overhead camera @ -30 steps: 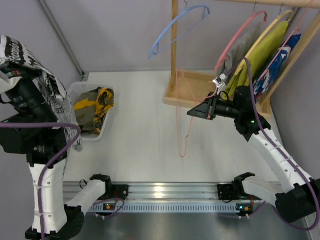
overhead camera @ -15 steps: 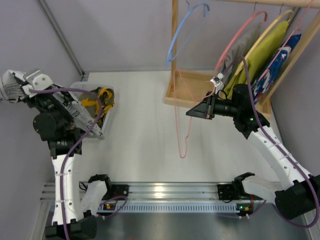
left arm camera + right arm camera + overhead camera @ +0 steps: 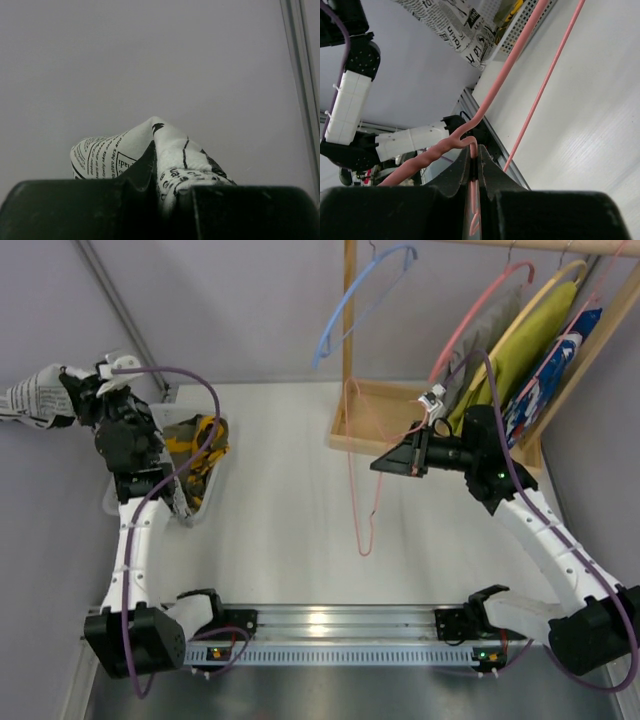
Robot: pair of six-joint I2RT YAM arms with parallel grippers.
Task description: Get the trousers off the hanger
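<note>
Trousers [image 3: 30, 405]: bunched, clamped in the shut left claw [image 3: 76, 396] up-left of the basket [image 3: 212, 485], off the hanger [image 3: 504, 75], which the right claw [image 3: 476, 165] pinches well right of the basket.

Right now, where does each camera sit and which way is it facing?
Top external: above and behind the bases, looking down on the table; both arms show.
Left wrist: faces the grey wall; left tool shut on the trousers.
Right wrist: looks along the table toward the left arm; right tool shut on the hanger.
Shared: trousers in all three.
</note>
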